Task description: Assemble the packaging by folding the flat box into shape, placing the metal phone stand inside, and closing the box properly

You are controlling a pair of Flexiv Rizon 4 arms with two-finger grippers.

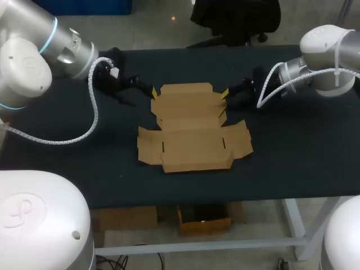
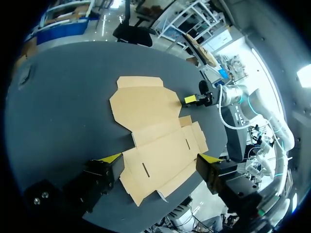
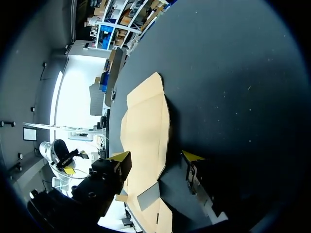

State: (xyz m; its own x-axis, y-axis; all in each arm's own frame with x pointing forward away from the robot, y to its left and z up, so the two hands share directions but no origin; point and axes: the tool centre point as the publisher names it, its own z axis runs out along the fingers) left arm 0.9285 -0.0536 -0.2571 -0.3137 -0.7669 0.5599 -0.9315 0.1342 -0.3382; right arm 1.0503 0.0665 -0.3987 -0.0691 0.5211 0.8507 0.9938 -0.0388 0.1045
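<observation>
Closest to the lens in its own wrist view, the left gripper [image 2: 160,158] has its fingers spread wide, with one end of the cardboard box [image 2: 155,131] lying between and beneath them, gripped by neither. From the head view, the black table [image 1: 304,146] carries the box [image 1: 191,132] near its middle, unfolded and flat with its flaps spread out. The left gripper [image 1: 153,91] sits at the far left corner of the box and the right gripper [image 1: 225,93] at the far right corner. The right gripper [image 3: 156,156] is partly open and closing, one finger over the cardboard [image 3: 146,126] and the other over bare table. Whether any tip touches the cardboard cannot be told.
</observation>
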